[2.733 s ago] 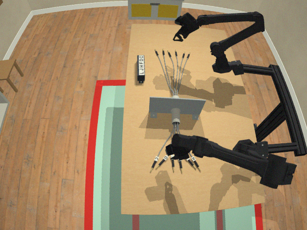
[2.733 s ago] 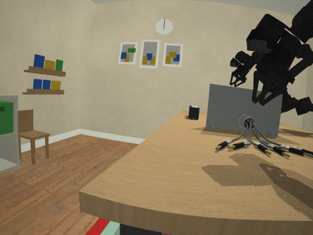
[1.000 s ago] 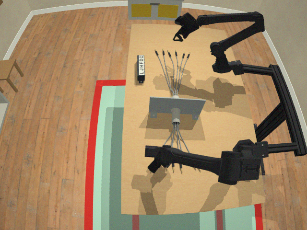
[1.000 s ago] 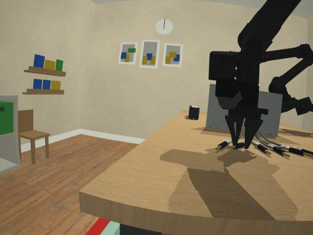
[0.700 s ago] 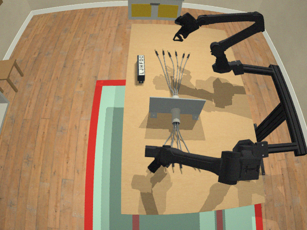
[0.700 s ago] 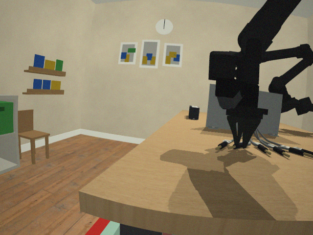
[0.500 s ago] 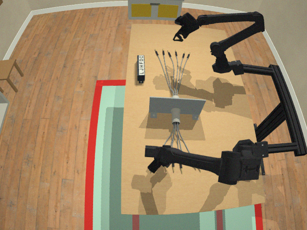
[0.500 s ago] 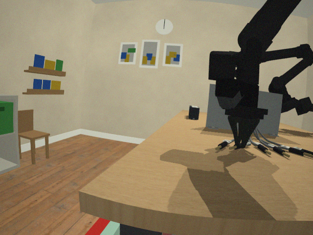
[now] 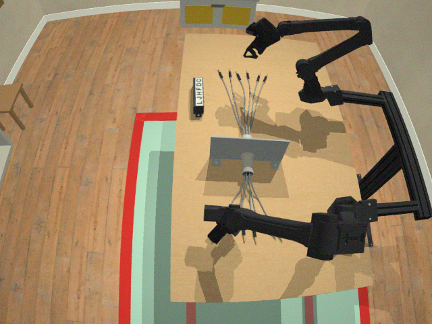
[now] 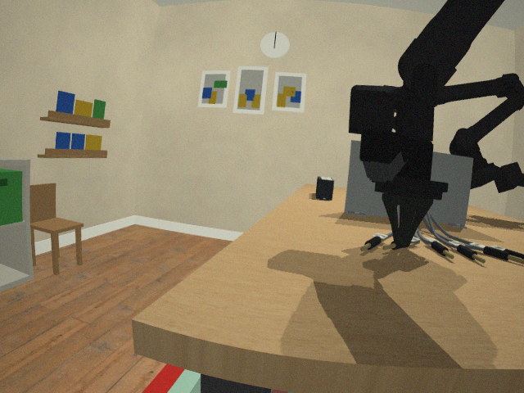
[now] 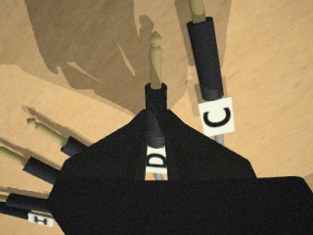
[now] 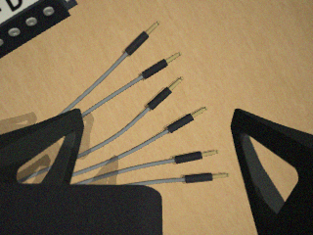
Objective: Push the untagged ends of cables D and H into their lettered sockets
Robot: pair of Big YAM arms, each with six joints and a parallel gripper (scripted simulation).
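the left claw point(image 10: 399, 244) point(image 11: 156, 117) is pinched nearly shut on cable d's tagged plug point(image 10: 393, 245) point(image 11: 156, 98), tip towards twelve o'clock in its wrist view, while the wide-open, unladen right claw point(image 9: 250, 54) point(image 12: 156, 113) is nearer the untagged ends point(image 9: 248, 75) point(image 12: 159, 98), around twelve o'clock from above.

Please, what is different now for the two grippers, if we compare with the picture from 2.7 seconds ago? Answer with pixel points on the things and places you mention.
The left gripper point(image 10: 399, 244) point(image 11: 156, 117) came down from above the cables, shifting toward the rug side, and closed on the D-tagged plug point(image 10: 392, 245) point(image 11: 156, 100). Unchanged: the open right gripper point(image 9: 250, 54) point(image 12: 156, 117), the junction box point(image 9: 198, 97) point(image 10: 324, 188) point(image 12: 36, 30) and the untagged ends point(image 9: 238, 75) point(image 12: 159, 98), all unplugged.
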